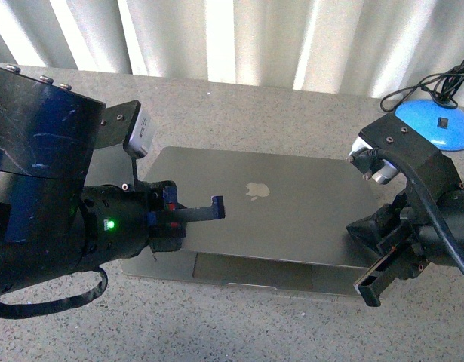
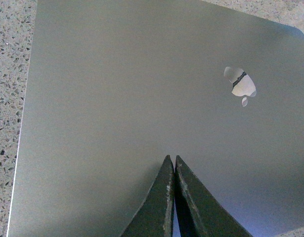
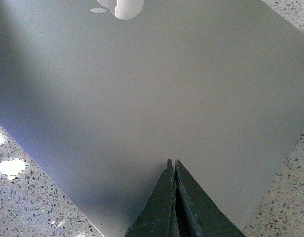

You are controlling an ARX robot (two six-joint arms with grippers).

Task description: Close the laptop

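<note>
Arms (image 1: 103, 226) (image 1: 435, 219) low over laptop (image 1: 292, 219), maybe touching

This looks like a robot test bench in a lab or workroom, not a home. A black left arm (image 1: 43, 188) and right arm (image 1: 435, 204) reach in from either side over a speckled grey stone-look counter (image 1: 292, 102), where a laptop (image 1: 292, 219) is set out. A pale curtain (image 1: 254, 38) in vertical folds closes off the far side like a backdrop. At the far right sits a blue disc (image 1: 431, 124) with a black cable (image 1: 413, 89) looped beside it.
</note>
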